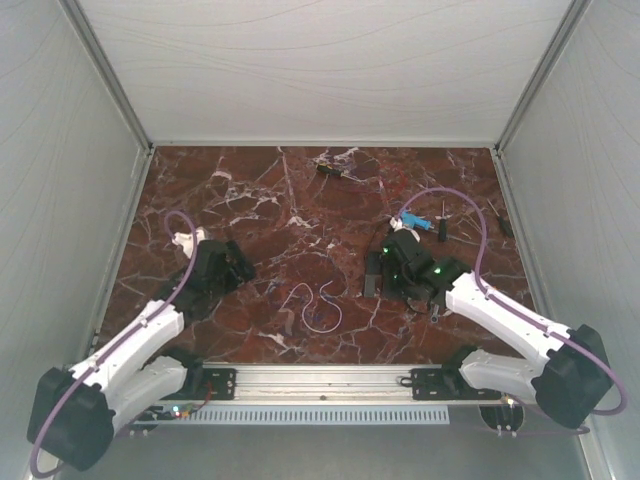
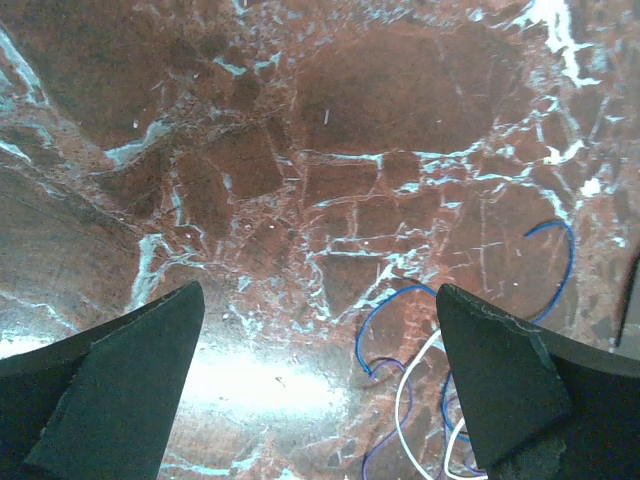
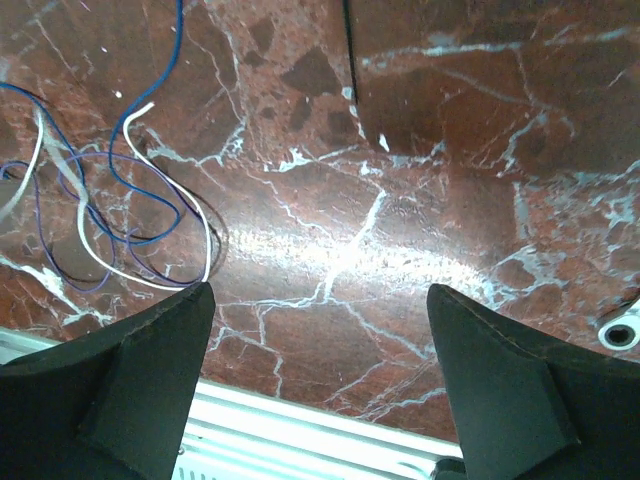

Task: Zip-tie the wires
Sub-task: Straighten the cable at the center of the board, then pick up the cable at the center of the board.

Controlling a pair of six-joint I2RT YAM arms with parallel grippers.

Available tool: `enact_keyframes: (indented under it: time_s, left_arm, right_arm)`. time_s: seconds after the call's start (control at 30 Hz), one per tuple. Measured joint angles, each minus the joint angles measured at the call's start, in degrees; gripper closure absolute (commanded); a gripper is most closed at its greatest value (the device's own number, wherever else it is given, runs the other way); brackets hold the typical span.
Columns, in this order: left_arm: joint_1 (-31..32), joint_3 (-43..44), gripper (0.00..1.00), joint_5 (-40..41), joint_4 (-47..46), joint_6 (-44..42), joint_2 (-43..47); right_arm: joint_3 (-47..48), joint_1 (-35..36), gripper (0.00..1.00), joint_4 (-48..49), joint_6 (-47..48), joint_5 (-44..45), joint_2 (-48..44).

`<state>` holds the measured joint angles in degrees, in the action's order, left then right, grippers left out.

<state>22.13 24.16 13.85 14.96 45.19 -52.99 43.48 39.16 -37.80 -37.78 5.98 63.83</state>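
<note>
The wires lie loose on the worktop, between the arms. The left fingers and right fingers both stand spread, empty.

I see the wires, thin purple and whitish loops, lying loose and flat on the table, toward six o'clock.

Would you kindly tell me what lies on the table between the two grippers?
The wires, loose on the marble table between left gripper and right gripper, in the top view.
</note>
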Motion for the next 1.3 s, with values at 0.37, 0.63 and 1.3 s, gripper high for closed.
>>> enact_keyframes:
  time_s: [0.37,0.63,1.3]
  left_arm:
    - [0.0,9.4,0.0,0.9,8.94,-0.48,11.65]
    - [0.0,15.04,0.0,-6.16,13.84,-7.5,15.08]
    - [0.0,10.51,0.0,-5.68,17.46,-13.53,22.73]
  right_arm:
    - [4.0,-0.33,0.09,5.81,5.51,2.14,-1.16]
    - [9.75,-0.33,0.09,13.0,9.6,1.2,4.13]
    - [35.04,-5.81,0.28,21.31,20.15,1.81,38.32]
